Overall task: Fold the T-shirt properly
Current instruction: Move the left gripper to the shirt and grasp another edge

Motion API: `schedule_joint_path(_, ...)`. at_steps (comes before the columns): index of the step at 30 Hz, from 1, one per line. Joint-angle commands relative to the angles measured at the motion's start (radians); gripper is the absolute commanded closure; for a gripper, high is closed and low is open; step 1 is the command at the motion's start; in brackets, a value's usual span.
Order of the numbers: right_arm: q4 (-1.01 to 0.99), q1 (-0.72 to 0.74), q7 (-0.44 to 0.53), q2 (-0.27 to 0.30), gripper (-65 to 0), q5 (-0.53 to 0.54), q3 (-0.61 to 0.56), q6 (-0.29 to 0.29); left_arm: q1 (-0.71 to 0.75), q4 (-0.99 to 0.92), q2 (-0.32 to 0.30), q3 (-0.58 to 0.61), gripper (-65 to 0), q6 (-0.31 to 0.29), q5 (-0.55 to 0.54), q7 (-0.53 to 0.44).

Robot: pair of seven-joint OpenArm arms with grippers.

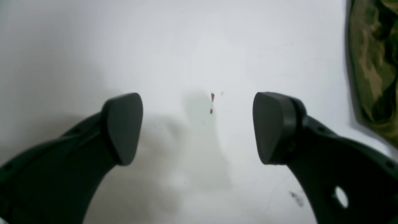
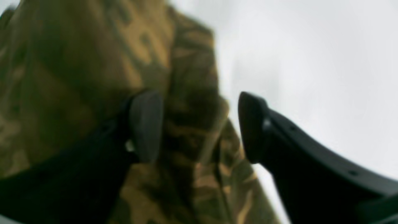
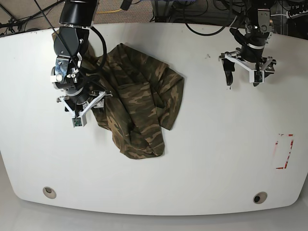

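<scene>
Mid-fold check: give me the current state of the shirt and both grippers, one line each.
T-shirt: crumpled in a heap on the white table, not folded, not lifted.
Left gripper: open, empty, over bare table, apart from the shirt.
Right gripper: jaws apart at the shirt's edge, a fold of fabric lying between them; no grip visible.

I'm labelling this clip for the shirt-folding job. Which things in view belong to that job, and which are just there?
Belongs to the job:
- T-shirt, crumpled on the table
- right gripper, jaws apart at the shirt's edge
- left gripper, open over bare table

Just there:
- white table
- red marking near the table's edge
- cables behind the table
</scene>
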Motion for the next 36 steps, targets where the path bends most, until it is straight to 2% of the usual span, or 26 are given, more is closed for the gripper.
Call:
schedule_joint_path(1, -0.030, 0.061, 0.023, 0.013, -41.1, 0.031, 0.018, 0.048, -0.008, 0.019, -0.008, -0.003, -51.8, 0.002, -0.001, -0.004)
schedule_joint_path(6, -0.216, 0.169, 0.022, 0.024, -38.0, 0.086, 0.101, 0.150, -0.016, 0.021, -0.008, -0.003, -51.8, 0.002, -0.001, 0.021)
schedule_joint_path(10, -0.320, 0.216, 0.022, 0.041, -37.9, 0.146, 0.114, 0.217, -0.016, 0.021, -0.008, -0.003, -51.8, 0.002, -0.001, 0.021)
schedule_joint_path(15, -0.391, 0.238, 0.022, 0.049, -37.9, 0.192, 0.108, 0.225, -0.015, 0.021, -0.008, -0.003, -51.8, 0.002, -0.001, 0.021)
schedule_joint_path(24, -0.500, 0.250, 0.078, 0.041, -37.7, 0.189, 0.079, 0.219, -0.021, 0.021, -0.008, 0.027, -51.8, 0.001, -0.001, 0.021)
schedule_joint_path(27, -0.515, 0.250, 0.098, 0.041, -31.9, 0.187, 0.065, 0.219, -0.022, 0.021, -0.021, 0.075, -51.8, 0.001, -0.001, 0.021)
schedule_joint_path(32, -0.517, 0.252, 0.100, 0.041, -2.4, 0.187, 0.065, 0.219, -0.073, 0.018, -0.055, 0.213, -52.1, 0.001, -0.003, 0.024)
schedule_joint_path(33, -0.515, 0.255, 0.100, 0.043, 0.0, 0.187, 0.065, 0.220, -0.091, 0.018, -0.052, 0.234, -52.2, 0.001, -0.001, 0.029)
schedule_joint_path(36, -0.514, 0.255, 0.100, 0.046, 0.0, 0.187, 0.064, 0.223, -0.145, -0.018, -0.028, 0.256, -52.2, 0.001, -0.001, 0.091)
